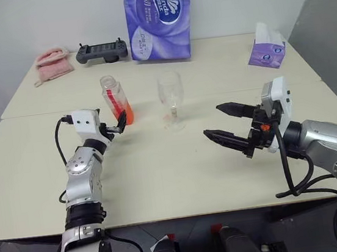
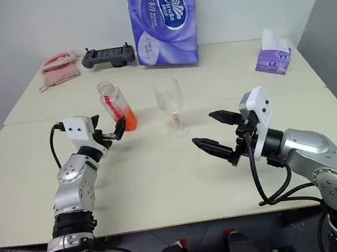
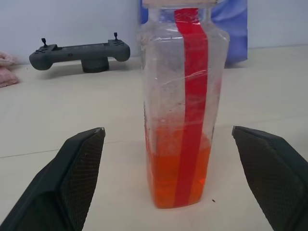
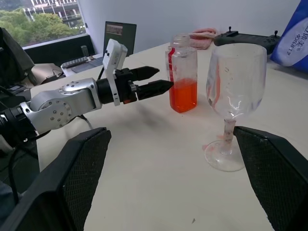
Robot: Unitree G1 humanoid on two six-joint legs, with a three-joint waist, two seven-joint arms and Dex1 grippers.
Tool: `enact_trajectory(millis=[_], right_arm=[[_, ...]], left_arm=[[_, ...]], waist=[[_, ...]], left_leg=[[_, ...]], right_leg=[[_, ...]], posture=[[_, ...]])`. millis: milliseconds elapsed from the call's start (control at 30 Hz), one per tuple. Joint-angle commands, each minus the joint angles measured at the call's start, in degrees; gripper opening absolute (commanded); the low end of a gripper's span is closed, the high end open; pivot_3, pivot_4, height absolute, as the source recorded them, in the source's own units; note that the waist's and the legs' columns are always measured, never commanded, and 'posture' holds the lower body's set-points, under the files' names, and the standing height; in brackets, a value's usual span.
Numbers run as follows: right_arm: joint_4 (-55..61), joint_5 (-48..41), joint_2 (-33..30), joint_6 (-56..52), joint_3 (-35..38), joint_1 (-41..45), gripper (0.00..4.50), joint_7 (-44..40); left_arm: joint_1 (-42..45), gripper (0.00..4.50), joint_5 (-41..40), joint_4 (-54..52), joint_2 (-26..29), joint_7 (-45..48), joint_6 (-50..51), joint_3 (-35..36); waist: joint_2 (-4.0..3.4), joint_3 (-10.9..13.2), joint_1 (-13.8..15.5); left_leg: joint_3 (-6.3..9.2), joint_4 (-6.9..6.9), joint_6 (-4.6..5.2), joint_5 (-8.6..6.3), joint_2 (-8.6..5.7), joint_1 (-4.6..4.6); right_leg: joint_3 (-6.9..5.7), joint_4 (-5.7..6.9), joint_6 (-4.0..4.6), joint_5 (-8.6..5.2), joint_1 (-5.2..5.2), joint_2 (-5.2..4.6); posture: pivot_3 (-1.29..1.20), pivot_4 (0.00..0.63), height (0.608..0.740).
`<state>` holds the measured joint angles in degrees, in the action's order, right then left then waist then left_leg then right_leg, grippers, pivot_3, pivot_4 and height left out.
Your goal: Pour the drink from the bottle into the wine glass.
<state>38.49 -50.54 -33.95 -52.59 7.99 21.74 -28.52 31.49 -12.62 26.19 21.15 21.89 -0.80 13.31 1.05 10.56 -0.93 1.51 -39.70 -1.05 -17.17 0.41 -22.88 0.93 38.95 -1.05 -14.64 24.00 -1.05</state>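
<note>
Across the beige table (image 1: 163,182) we are lining our spread left gripper (image 1: 118,123) up with the bottle (image 1: 117,100) (right gripper (image 1: 228,123) also spread, empty) for grasping.

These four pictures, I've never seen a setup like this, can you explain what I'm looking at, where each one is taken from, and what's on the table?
This is a two-armed humanoid robot at a pale table. The two wide pictures come from cameras in its head, looking down over its arms. The other two come from a camera on each wrist, looking out between that gripper's two black fingers.

The left gripper is open just short of the bottle, which holds a little orange-red drink at the bottom. The right gripper is open too and holds nothing. The wine glass stands upright beside the bottle.

Farther back lie a pink cloth, a dark handheld controller, a purple tissue pack and a small tissue box.
</note>
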Motion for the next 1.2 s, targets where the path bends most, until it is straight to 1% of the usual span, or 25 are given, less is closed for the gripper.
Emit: enact_trajectory(millis=[33,133,300,367,467,567,600,767,800,867,1033,1200], right_arm=[[2.34,-1.57,-0.80,0.43,0.85,1.28,4.48,1.08],[2.35,-2.29,-1.00,0.13,1.01,1.76,4.48,1.82],[2.40,-3.64,-1.27,-0.31,1.06,2.73,4.48,3.57],[2.55,-4.19,-1.37,-0.46,1.03,2.89,4.48,4.45],[2.80,-4.41,-1.70,-0.67,1.12,2.92,4.48,5.69],[3.04,-5.19,-1.91,-0.98,1.38,3.08,4.50,6.96],[3.11,-5.47,-1.99,-1.04,1.42,3.12,4.50,7.33],[3.09,-6.47,-2.06,-0.97,1.27,3.46,4.50,8.67],[3.05,-6.47,-2.02,-0.94,1.18,3.48,4.50,8.79],[2.96,-6.19,-2.08,-0.65,0.95,3.17,4.50,8.77],[2.57,-3.92,-1.19,1.23,0.45,3.31,4.50,9.42],[-0.70,4.97,1.40,7.29,-3.38,4.92,4.50,10.02]], left_arm=[[3.60,4.50,0.95,5.60,0.04,0.83,-4.16,-0.49],[6.73,4.50,1.84,12.28,-0.33,1.46,-7.29,-1.18],[14.42,4.50,3.61,25.58,-0.46,0.80,-12.59,-1.45],[16.55,4.50,4.09,29.34,-0.39,0.47,-14.30,-1.52],[18.72,4.50,6.40,34.09,0.31,-2.43,-15.53,-2.31],[19.37,3.91,7.39,36.40,0.69,-2.65,-16.39,-2.52],[19.42,3.65,7.52,36.75,0.76,-2.53,-16.61,-2.51],[19.53,2.06,7.71,37.84,1.29,-2.92,-17.18,-2.26],[19.56,1.80,7.97,37.96,1.46,-3.01,-17.23,-2.45],[19.68,1.70,8.38,38.03,1.68,-3.06,-17.41,-2.75],[21.41,1.70,11.03,35.54,3.23,-2.78,-18.05,-4.98],[24.27,1.70,15.81,32.44,5.80,-1.05,-20.19,-9.58]], waist=[[0.00,0.00,0.00],[0.00,0.00,0.01],[0.02,0.01,-0.01],[0.02,0.01,-0.01],[0.02,0.01,-0.01],[0.02,0.01,-0.10],[0.02,0.01,-0.10],[0.02,0.01,-0.11],[0.02,0.01,-0.12],[0.02,0.01,-0.12],[0.02,0.01,-0.14],[0.07,0.04,-0.12]], left_leg=[[0.00,0.00,0.00,0.00,0.00,0.00],[0.00,0.00,0.00,0.00,0.00,0.00],[0.01,-0.02,0.01,0.00,-0.02,-0.04],[0.00,-0.02,0.01,0.00,-0.03,-0.05],[0.00,-0.01,0.01,0.00,-0.03,-0.05],[-0.01,0.00,0.01,0.00,-0.02,-0.04],[-0.01,0.00,0.01,0.00,0.00,-0.05],[-0.01,0.00,0.00,0.00,0.00,-0.04],[-0.01,-0.01,0.00,0.00,0.01,-0.04],[-0.01,0.00,0.00,0.00,0.01,-0.04],[-0.02,0.00,0.00,0.00,0.01,-0.05],[0.00,-0.02,0.00,0.00,-0.02,-0.08]], right_leg=[[0.00,0.00,0.00,0.00,0.00,0.00],[0.00,0.01,0.00,0.00,0.00,0.00],[-0.05,0.00,0.00,0.00,0.01,0.07],[-0.04,-0.01,-0.01,0.00,0.01,0.11],[-0.03,0.00,-0.01,0.00,0.02,0.09],[-0.03,0.00,-0.01,0.00,0.03,0.06],[-0.02,0.01,-0.01,0.00,0.04,0.06],[-0.02,0.02,0.00,0.00,0.04,0.01],[-0.02,0.02,0.00,0.00,0.04,0.01],[-0.02,0.02,-0.01,0.00,0.05,0.02],[-0.02,0.02,0.00,0.00,0.05,0.02],[-0.04,0.02,-0.01,0.00,0.06,0.06]], posture=[[0.00,0.150,0.740],[0.00,0.150,0.740],[0.00,0.150,0.740],[0.00,0.150,0.740],[0.00,0.150,0.740],[0.00,0.150,0.740],[0.00,0.150,0.740],[0.00,0.150,0.740],[0.00,0.150,0.740],[0.00,0.150,0.740],[0.00,0.150,0.740],[0.00,0.150,0.740]])
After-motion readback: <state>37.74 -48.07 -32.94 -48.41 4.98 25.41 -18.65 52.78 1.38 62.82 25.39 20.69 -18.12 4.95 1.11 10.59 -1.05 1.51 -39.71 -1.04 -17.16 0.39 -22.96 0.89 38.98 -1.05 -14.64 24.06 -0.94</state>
